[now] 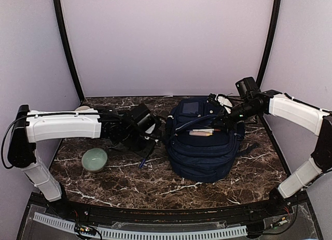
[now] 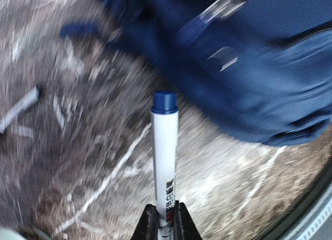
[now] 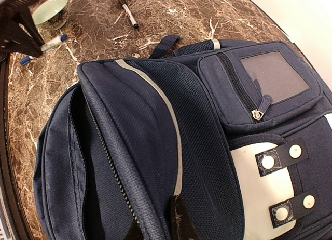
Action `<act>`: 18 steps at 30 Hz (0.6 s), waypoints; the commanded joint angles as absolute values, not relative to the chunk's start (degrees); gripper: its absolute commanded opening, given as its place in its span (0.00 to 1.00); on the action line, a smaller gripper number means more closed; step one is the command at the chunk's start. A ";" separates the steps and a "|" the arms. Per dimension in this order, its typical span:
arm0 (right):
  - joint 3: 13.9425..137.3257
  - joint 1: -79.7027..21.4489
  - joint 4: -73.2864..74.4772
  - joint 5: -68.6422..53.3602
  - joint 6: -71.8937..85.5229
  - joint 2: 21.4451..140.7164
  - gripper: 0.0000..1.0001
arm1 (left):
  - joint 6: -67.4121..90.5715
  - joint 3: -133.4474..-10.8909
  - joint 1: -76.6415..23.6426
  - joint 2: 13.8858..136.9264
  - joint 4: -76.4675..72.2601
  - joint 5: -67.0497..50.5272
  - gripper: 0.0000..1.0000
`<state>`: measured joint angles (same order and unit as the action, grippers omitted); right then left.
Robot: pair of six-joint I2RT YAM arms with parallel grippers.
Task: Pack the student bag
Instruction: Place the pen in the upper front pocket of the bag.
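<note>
The student bag, a large navy backpack, lies on the marble table right of centre, with its main compartment unzipped. My right gripper is shut on the edge of the bag's striped front flap, next to the zipper, and holds the opening up; its fingertips pinch the fabric. My left gripper hovers just left of the bag and is shut on a white marker with a blue cap, which points toward the bag. The left wrist view is blurred.
A pale green bowl stands at the left front of the table. A black marker lies on the marble left of the bag. Pens show inside the bag's opening. Curved walls enclose the table.
</note>
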<state>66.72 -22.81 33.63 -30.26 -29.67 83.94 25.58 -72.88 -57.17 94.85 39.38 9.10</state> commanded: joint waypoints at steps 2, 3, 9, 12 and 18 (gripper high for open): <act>67.03 -22.86 30.32 -35.47 -28.59 82.43 0.00 | 9.41 -78.90 -60.38 92.02 25.01 9.45 0.00; 67.06 -22.85 30.26 -35.62 -28.43 82.25 0.00 | 6.44 -79.87 -61.05 92.48 22.66 9.45 0.00; 67.08 -22.85 30.06 -36.70 -27.58 81.52 0.00 | -11.48 -85.58 -64.07 99.59 8.87 6.78 0.00; 67.14 -22.85 29.97 -36.74 -27.39 81.34 0.00 | -19.46 -90.97 -65.08 105.41 7.32 8.11 0.00; 66.74 -22.82 29.44 -36.16 -27.16 80.62 0.00 | -31.34 -100.06 -66.42 115.26 6.95 12.10 0.00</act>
